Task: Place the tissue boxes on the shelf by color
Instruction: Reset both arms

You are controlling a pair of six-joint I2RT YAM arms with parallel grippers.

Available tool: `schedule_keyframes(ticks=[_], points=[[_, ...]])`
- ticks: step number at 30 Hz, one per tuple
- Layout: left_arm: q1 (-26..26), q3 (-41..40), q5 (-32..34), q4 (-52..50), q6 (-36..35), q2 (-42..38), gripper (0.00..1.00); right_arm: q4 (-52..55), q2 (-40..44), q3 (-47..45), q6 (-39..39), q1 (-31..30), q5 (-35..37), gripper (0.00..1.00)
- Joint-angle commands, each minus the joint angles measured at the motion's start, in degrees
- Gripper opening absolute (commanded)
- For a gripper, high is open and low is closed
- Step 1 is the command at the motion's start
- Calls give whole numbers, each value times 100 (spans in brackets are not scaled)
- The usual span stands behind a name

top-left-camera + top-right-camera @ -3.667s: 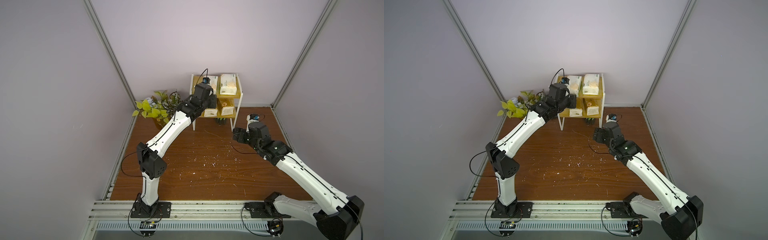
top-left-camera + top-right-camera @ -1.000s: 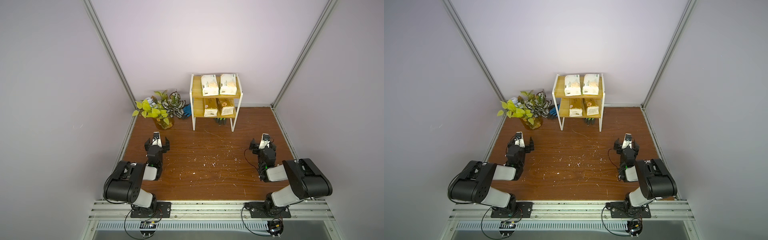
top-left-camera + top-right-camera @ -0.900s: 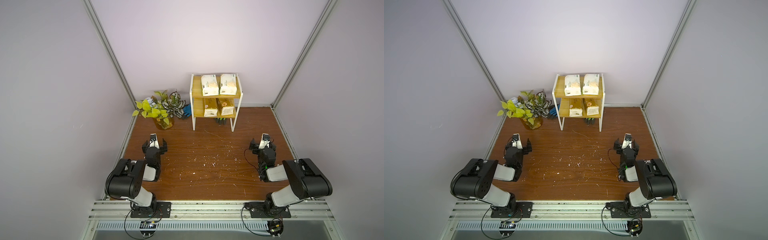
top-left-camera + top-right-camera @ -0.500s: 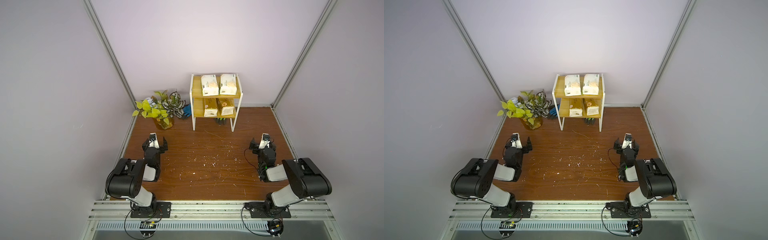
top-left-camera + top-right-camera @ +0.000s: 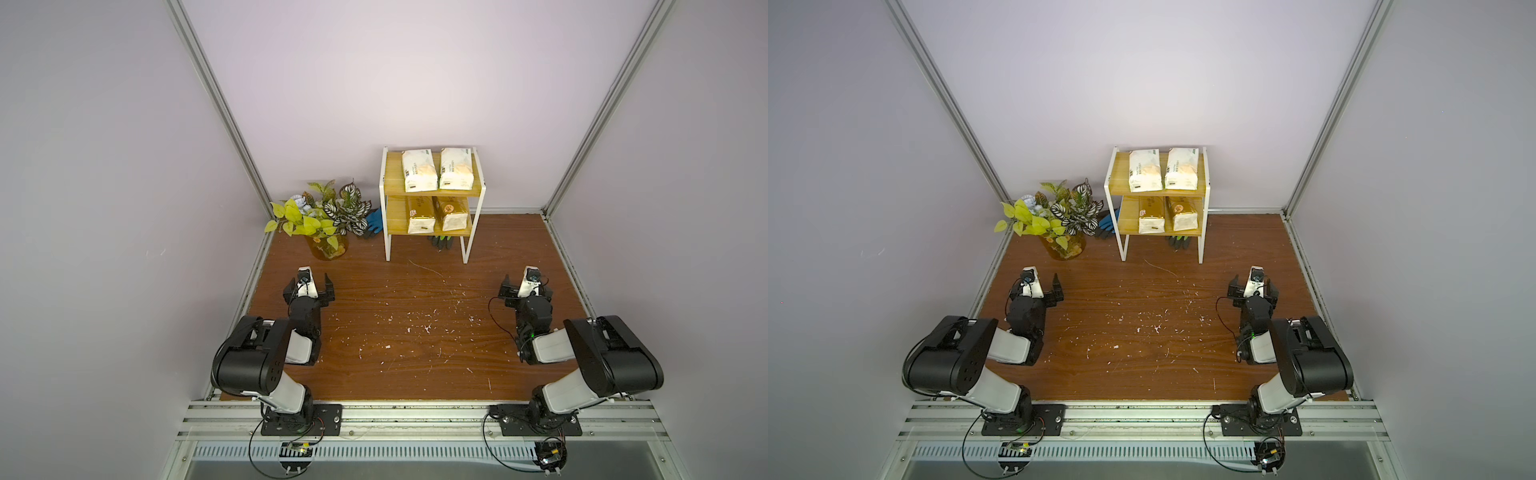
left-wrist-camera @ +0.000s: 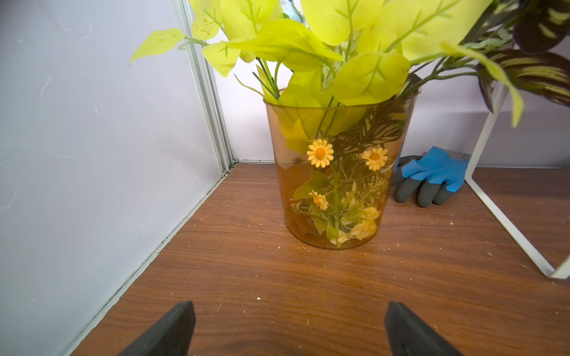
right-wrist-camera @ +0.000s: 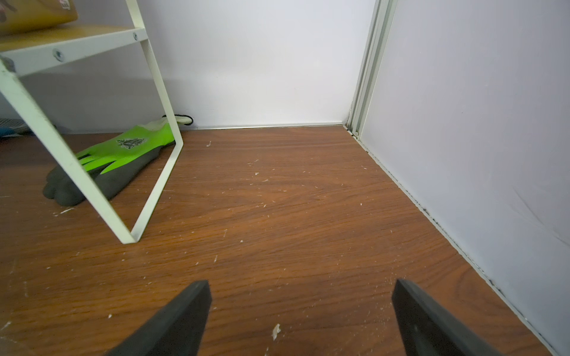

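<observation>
The left gripper [image 5: 308, 290] and right gripper [image 5: 526, 292] have pulled back from the wooden shelf [image 5: 392, 178], jaws apart and empty. Soft white packs [image 5: 419, 176] sit above glossy gold packs [image 5: 420, 214].

scuffed brown desk [image 5: 395, 340] dotted with white flecks, bearing a two-tier shelf [image 5: 392, 178] with white tissue boxes [image 5: 419, 176] on top, gold tissue boxes [image 5: 420, 214] below, plus plant pot [image 5: 328, 248], blue glove [image 5: 375, 219], green glove [image 7: 138, 148] under the shelf.
</observation>
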State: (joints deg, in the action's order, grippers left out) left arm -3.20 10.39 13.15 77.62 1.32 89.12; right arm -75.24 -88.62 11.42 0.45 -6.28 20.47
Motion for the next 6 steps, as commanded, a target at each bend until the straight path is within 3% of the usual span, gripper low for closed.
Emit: schedule_keyframes(ticks=[1,6], points=[[221,139,-478,-198,123,16,100,-287,-11,-8,61,22,-59,100],[113,86,-335,-94,37,-6,100,-256,10,-8,68,20,-61,100]])
